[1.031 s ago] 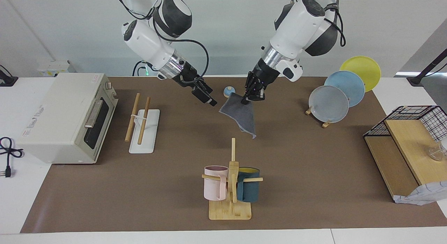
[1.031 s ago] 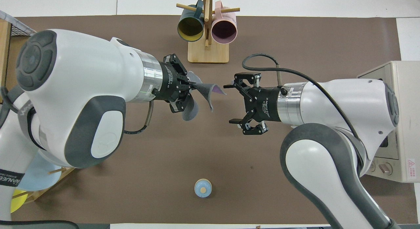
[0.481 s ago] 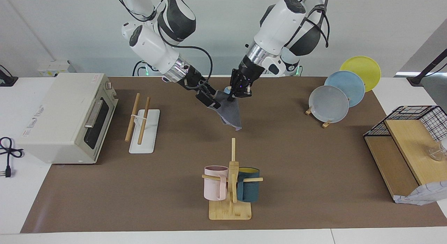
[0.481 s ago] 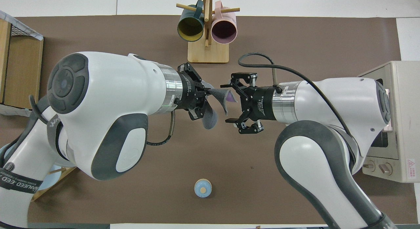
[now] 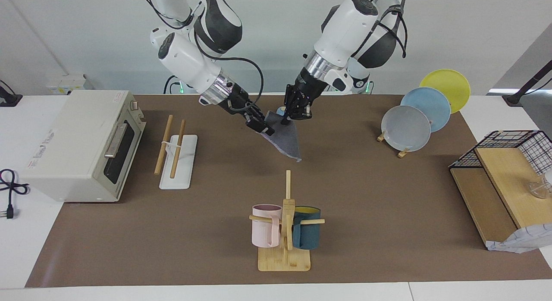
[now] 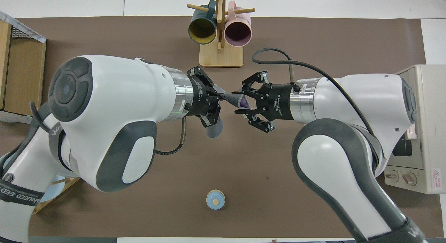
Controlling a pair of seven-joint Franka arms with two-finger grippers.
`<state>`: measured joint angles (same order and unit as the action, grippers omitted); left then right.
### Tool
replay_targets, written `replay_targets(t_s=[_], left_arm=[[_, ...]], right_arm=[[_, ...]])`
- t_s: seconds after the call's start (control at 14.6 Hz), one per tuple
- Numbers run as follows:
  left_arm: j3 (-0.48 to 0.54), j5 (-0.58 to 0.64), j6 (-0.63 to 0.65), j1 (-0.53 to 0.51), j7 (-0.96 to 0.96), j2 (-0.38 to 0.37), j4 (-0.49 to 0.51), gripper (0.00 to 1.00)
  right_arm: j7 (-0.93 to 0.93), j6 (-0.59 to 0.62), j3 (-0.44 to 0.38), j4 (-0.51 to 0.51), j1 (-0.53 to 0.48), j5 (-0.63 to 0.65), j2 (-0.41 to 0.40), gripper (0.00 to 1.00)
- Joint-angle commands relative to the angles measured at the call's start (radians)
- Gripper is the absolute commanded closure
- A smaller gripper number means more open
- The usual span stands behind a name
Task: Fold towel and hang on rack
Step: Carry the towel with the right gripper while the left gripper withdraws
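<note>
Towel point(image 5: 288, 141) hangs in the air over the middle of the worktop point(image 5: 366, 206), dark grey face toward the facing camera, with a sliver of purple showing from overhead. Its top edge is strung between the two arms and the rest drapes down to a loose corner; whether that corner touches the worktop I cannot tell.

The left end effector point(image 5: 288, 119) is closed on one top corner and carries the cloth. The right end effector point(image 5: 263, 126) is at the other top corner. From overhead its fingers point(image 6: 244, 90) are partly apart and straddle the cloth's edge, so it looks about to pinch, not yet clamped.

The rack point(image 5: 183, 163) stands well apart from the towel, toward the right arm's end of the worktop, just beside the toaster oven point(image 5: 82, 145). Its two rods run from nearer the robots to farther from them. The towel's held edge runs from arm to arm, so it lies crosswise to the rods.

The right arm is the nearer one to the rack. Once both corners are gripped, the left end effector probably lets go first. After that the carry should go toward the right arm's end, with the cloth draped across the rods
</note>
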<state>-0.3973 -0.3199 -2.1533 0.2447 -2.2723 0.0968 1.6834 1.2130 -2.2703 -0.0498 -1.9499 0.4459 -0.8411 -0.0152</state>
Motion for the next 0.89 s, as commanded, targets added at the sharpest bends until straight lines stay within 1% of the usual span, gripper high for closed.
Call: replay_targets(t_s=[0.0, 0.27, 0.34, 0.48, 0.55, 0.82], left_arm=[[0.008, -0.013, -0.019, 0.004, -0.019, -0.035, 0.041, 1.0], [0.008, -0.011, -0.017, 0.011, -0.012, -0.035, 0.041, 1.0], [0.008, -0.01, -0.019, 0.011, -0.004, -0.035, 0.041, 0.94], [0.008, -0.001, -0.014, 0.022, 0.013, -0.035, 0.041, 0.35], [0.008, -0.001, -0.016, 0.024, 0.036, -0.035, 0.039, 0.0], [0.008, -0.001, -0.011, 0.016, 0.085, -0.039, 0.041, 0.0]], right_arm=[[-0.035, 0.075, 0.001, 0.06, -0.05, -0.016, -0.029, 1.0], [-0.036, 0.089, -0.001, 0.075, -0.059, -0.013, -0.032, 1.0], [-0.036, 0.089, -0.001, 0.075, -0.058, -0.012, -0.032, 1.0], [-0.036, 0.089, -0.001, 0.075, -0.058, -0.01, -0.032, 1.0], [-0.036, 0.089, -0.001, 0.075, -0.058, -0.01, -0.032, 1.0], [-0.064, 0.095, -0.001, 0.075, -0.058, -0.003, -0.032, 1.0]])
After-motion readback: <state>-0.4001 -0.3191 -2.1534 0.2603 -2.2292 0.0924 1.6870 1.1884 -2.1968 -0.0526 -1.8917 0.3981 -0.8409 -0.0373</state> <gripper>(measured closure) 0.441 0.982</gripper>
